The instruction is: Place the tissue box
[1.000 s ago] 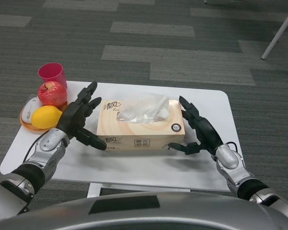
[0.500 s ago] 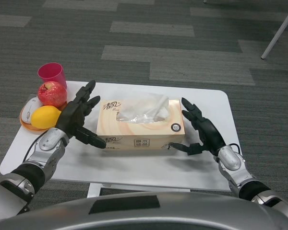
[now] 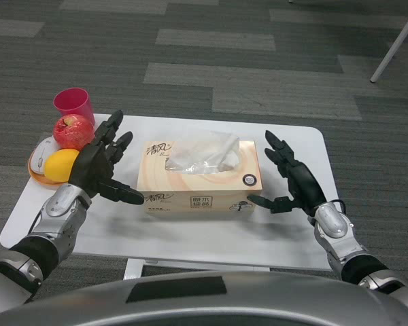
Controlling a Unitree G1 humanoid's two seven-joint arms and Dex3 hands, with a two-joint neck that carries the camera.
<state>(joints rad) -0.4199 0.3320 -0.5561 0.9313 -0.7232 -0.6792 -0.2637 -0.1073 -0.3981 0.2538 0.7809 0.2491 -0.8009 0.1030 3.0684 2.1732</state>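
A beige tissue box (image 3: 200, 178) with white tissue poking from its top lies flat on the middle of the white table (image 3: 190, 234). My left hand (image 3: 100, 167) is just left of the box, fingers spread, a small gap from its end. My right hand (image 3: 292, 181) is to the right of the box, fingers spread, clear of it. Neither hand holds anything.
At the table's far left an orange plate (image 3: 35, 175) carries a red apple (image 3: 73, 131) and a yellow lemon (image 3: 61, 164). A pink cup (image 3: 73, 104) stands behind them. A white pole (image 3: 396, 42) leans at the upper right, over grey carpet.
Both hands have drawn away from the box ends, the left to the left and the right to the right. The box stays where it was on the table.
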